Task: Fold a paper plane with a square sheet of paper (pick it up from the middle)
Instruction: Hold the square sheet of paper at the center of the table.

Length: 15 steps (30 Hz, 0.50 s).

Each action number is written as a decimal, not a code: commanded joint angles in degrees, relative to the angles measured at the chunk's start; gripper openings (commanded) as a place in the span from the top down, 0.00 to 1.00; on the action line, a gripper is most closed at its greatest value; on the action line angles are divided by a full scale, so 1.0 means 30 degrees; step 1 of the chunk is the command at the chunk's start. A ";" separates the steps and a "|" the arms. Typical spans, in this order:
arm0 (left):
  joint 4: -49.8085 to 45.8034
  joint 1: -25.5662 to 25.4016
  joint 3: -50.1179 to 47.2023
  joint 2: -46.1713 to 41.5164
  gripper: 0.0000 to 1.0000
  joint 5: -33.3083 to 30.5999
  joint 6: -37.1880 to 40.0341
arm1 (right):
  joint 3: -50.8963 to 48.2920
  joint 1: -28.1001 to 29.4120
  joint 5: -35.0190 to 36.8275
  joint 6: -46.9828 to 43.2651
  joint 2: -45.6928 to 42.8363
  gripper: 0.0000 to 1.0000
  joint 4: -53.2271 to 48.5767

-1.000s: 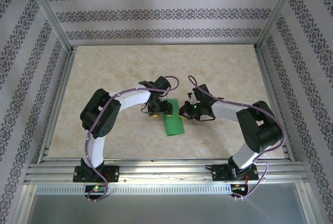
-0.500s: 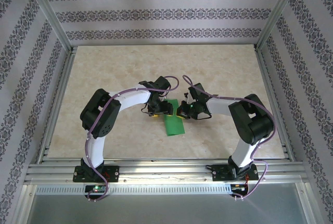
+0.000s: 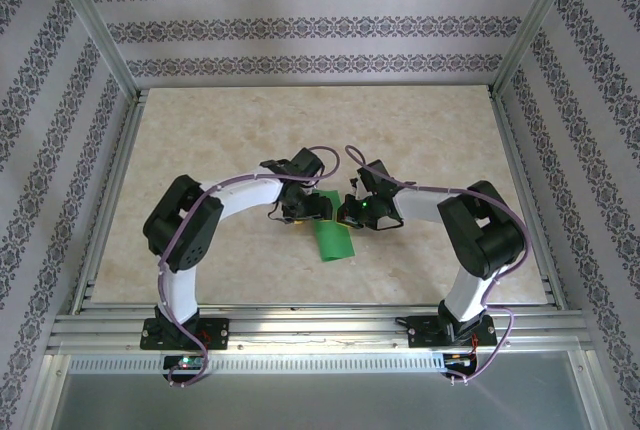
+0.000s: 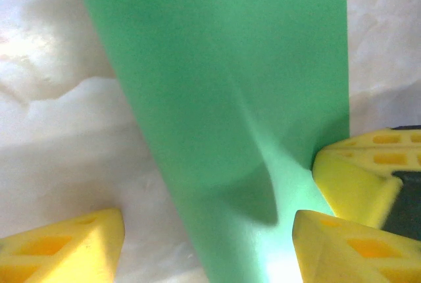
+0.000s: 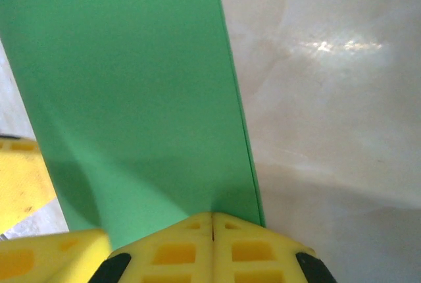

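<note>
The square sheet of paper (image 3: 332, 242) is bright green and lies flat on the table as a long folded strip. My left gripper (image 3: 305, 208) stands open low over its far end. In the left wrist view the paper (image 4: 223, 85) runs between my two yellow fingers (image 4: 72, 247), and the left gripper (image 4: 210, 233) holds nothing. My right gripper (image 3: 350, 212) is shut. In the right wrist view its closed tips (image 5: 212, 220) press down on the paper (image 5: 131, 99) close to its right edge. The two grippers stand side by side, nearly touching.
The marble-patterned table (image 3: 220, 130) is framed by aluminium rails (image 3: 320, 325) and patterned walls. A yellow finger of the right gripper (image 4: 355, 174) shows at the right of the left wrist view. Bare tabletop (image 5: 329, 99) lies right of the paper.
The right gripper has slid a little left onto the paper, its elbow swinging in. The left arm's elbow has shifted left and its jaws have widened slightly. The paper has stayed put.
</note>
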 commanded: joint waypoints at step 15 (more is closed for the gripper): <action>1.0682 0.1349 -0.4762 -0.3181 0.90 0.6666 -0.2738 | -0.2938 0.0598 0.3273 0.3596 -0.0838 1.00 -0.0086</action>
